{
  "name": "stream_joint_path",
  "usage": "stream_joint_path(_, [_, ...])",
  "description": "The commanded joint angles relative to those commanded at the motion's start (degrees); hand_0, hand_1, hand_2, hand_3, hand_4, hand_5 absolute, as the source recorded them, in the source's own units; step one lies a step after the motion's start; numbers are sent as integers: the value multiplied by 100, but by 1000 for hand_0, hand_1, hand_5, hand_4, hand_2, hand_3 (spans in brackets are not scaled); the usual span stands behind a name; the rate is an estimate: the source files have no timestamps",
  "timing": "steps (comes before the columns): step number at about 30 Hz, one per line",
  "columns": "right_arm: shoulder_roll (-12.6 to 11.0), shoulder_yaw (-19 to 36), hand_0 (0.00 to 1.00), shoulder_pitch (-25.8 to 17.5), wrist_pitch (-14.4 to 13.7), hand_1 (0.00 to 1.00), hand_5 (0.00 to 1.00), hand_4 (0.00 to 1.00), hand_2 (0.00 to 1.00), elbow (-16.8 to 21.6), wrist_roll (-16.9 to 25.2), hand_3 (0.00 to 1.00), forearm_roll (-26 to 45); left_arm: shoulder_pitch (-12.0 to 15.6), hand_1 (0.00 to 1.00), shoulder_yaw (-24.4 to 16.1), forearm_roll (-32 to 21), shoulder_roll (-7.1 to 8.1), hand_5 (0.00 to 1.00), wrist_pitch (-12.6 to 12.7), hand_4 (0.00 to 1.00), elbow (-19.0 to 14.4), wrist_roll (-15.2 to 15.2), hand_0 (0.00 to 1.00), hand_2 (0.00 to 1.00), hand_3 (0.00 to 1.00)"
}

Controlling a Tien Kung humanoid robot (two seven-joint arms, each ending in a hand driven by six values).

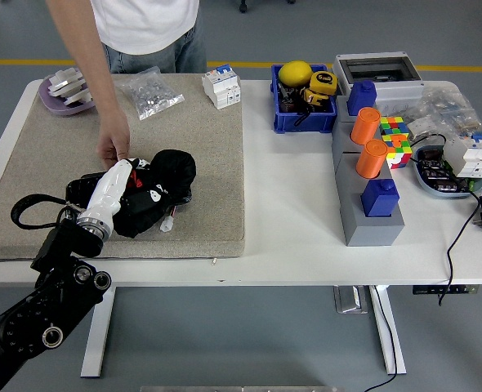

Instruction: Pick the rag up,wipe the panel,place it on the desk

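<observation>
left robot hand (114, 189) on black rag (161, 189), beige panel (200, 147), person's hand (114, 144) beside

Black rag (155, 192), bunched in a crumpled heap, held by the left hand on the beige felt panel (200, 155)
</observation>
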Motion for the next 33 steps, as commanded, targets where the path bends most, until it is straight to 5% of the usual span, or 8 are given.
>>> stream_joint_path(23, [-7, 36, 744, -13, 6, 284, 571, 998, 651, -10, -9, 619, 3, 429, 192, -1165, 279, 471, 2, 49, 156, -19, 60, 211, 576, 529])
stream_joint_path(33, [-2, 50, 744, -3, -1, 284, 572, 998, 651, 0, -14, 620, -17, 469, 191, -1312, 336, 503, 2, 114, 153, 42, 125, 211, 573, 526])
